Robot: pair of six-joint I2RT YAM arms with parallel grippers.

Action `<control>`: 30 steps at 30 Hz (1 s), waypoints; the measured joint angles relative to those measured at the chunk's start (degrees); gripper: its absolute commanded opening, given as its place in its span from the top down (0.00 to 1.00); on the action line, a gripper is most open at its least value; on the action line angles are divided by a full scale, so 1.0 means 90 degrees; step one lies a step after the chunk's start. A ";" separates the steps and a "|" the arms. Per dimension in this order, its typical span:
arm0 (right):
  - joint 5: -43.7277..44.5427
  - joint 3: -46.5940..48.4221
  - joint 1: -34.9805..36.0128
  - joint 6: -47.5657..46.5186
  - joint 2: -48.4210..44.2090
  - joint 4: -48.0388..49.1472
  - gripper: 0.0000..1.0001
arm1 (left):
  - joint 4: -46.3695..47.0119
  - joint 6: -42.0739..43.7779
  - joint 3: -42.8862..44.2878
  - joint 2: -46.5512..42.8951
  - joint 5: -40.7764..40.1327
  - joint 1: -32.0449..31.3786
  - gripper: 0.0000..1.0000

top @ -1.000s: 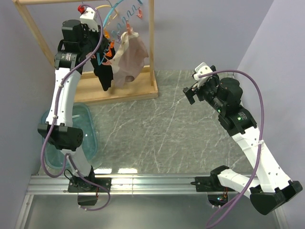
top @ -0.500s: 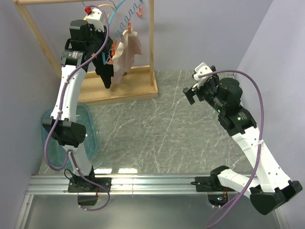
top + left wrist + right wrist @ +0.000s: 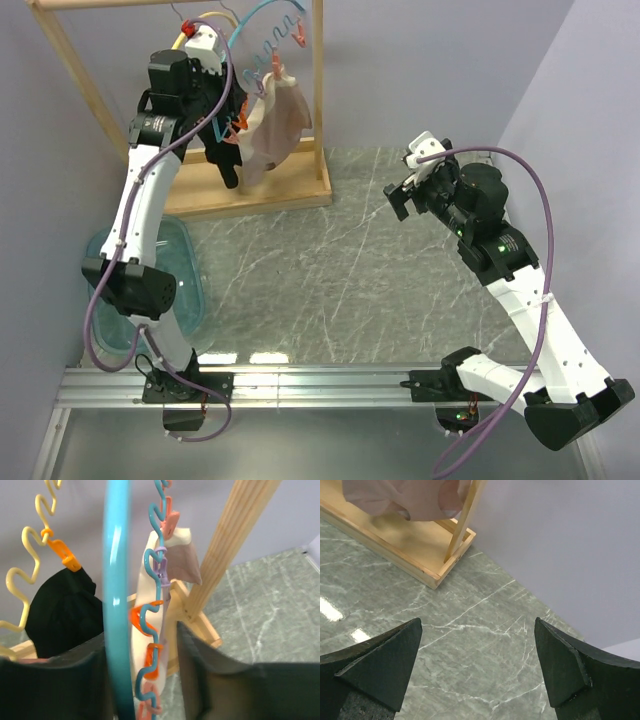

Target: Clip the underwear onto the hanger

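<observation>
The light-blue hanger [image 3: 262, 38] hangs from the wooden rack's top rail. The pink-beige underwear [image 3: 278, 120] hangs under it, its cream waistband held by small clips. My left gripper [image 3: 228, 112] is raised against it. In the left wrist view the left gripper [image 3: 141, 636] is open, with the hanger's arch [image 3: 116, 580], its wavy edge with orange clips [image 3: 142, 622] and the waistband [image 3: 182, 555] between the jaws. My right gripper [image 3: 403, 188] hovers open and empty over the table, and the right wrist view [image 3: 477, 645] shows only table between its jaws.
A yellow hanger [image 3: 190, 28] holds a black garment [image 3: 225, 165] just left of the underwear. The rack's right post [image 3: 320, 90] and base [image 3: 255, 192] stand close by. A teal tub [image 3: 185, 275] sits at the table's left. Walls stand behind the rack and on both sides.
My left gripper moved slightly right toward the blue hanger. The hanger and underwear swung and turned. The right arm has not moved.
</observation>
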 measured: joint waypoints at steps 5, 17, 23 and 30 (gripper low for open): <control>-0.0007 0.0000 0.0000 0.0036 -0.0012 -0.0100 0.00 | 0.0007 -0.0036 -0.0313 -0.0401 0.0087 -0.0051 0.19; -0.0022 -0.0036 0.0000 0.0172 -0.0097 -0.0238 0.00 | 0.0058 -0.0039 -0.0809 -0.2113 0.0061 -0.0012 0.01; -0.0078 -0.0257 -0.0182 0.0440 -0.0151 -0.0311 0.00 | -0.0282 0.0199 -0.0945 -0.3021 0.0260 0.0087 0.01; -0.0437 -0.0935 -0.0947 0.1243 -0.0114 -0.0653 0.00 | -0.1015 0.0486 -0.3024 -0.3900 0.0651 0.0095 0.01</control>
